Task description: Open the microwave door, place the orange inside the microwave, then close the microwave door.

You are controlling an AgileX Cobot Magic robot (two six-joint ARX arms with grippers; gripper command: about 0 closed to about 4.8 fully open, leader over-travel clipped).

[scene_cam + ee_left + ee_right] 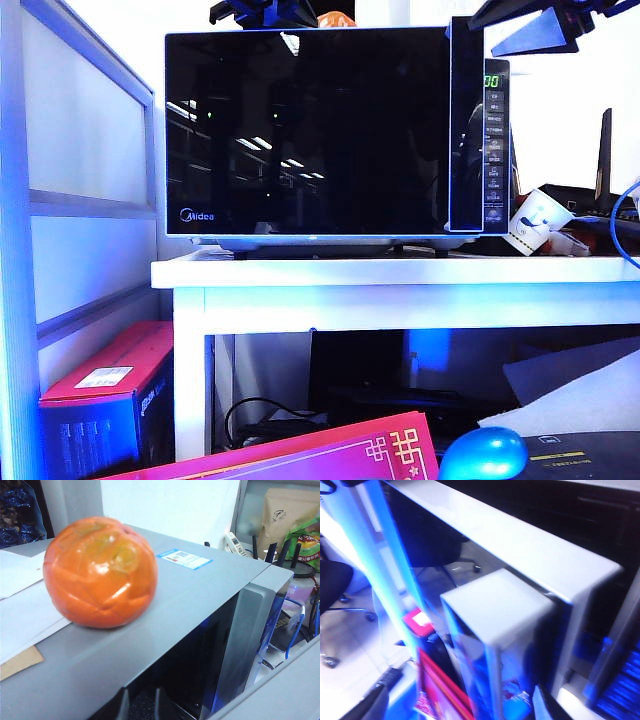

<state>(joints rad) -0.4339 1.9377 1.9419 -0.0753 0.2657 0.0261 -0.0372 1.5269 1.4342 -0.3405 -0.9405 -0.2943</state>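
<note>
1. Your door [305, 130] is ajar, standing out from the front of the microwave [335, 135], filling the upper middle of the exterior view. So opening it wider comes first.
2. The orange [100, 571] sits on the microwave's grey top, large in the upper left of the left wrist view; in the exterior view only a sliver shows at the top edge, above the door.
3. Your left gripper [140, 705] hangs just past the orange, at the bottom centre of the left wrist view, only the dark fingertips showing. The jaws stand apart and hold nothing.
4. Your right gripper [545, 30] is in the upper right of the exterior view, above the button column [494, 145]. Its wrist view is blurred and shows the fingers at the bottom edge; going by how wide it stands, it is spread and I see nothing in it.
5. The door's handle strip [466, 130] runs vertically at the right of the glass, beside the buttons. I reckon the right gripper is the one to take it.
6. Bring the fingers in from the side, behind the strip's edge, and keep off the buttons.
7. Pull in an arc, since the hinge looks to be on the left by the Midea logo [197, 214].
8. Pull gently: a jolt could set the orange rolling off the top.
9. Keep the left gripper clear of the orange until the door is wide.
</note>
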